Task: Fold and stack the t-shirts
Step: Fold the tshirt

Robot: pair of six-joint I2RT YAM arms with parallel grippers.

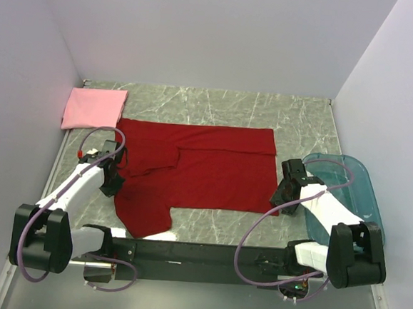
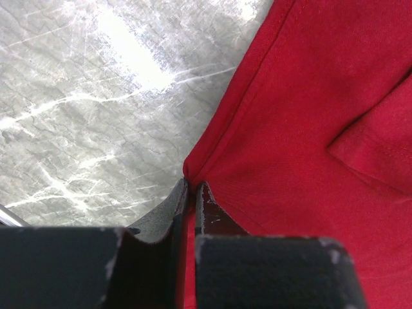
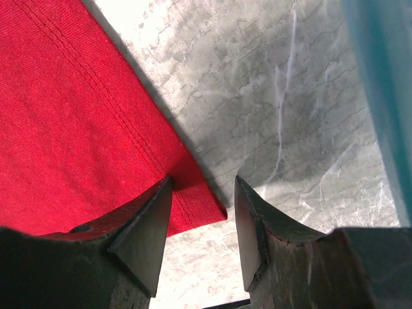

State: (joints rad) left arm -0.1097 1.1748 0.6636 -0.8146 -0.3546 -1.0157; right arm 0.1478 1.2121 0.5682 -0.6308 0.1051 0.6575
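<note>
Two tools work one garment here. The red t-shirt (image 1: 205, 176) lies spread on the table (image 1: 302, 119), with its long axis running left to right across your overhead view, so each arm has one end of it.

Your left tool (image 2: 192, 187) is already committed. Its fingers are pressed together with a pinch of the shirt's left edge between them, and bare marble lies just outboard of that edge.

Your right tool (image 3: 203, 183) holds nothing. Its jaws stand apart astride the near right corner of the hem, where the rows of stitching run. The inner finger (image 3: 145, 219) sits over red cloth and the outer one over bare table. The corner tip pokes into the gap, closer to the outer finger than the inner.

That corner is what the coming move seems to turn on. The cloth lies between the right tool's fingers, so closing as it stands should catch it.

The folded pink t-shirt (image 1: 94, 108) rests at the far left corner, nearer your left arm and just beyond the red one. The teal bin (image 1: 355, 180) sits close on the right arm's outer side, so mind it.
</note>
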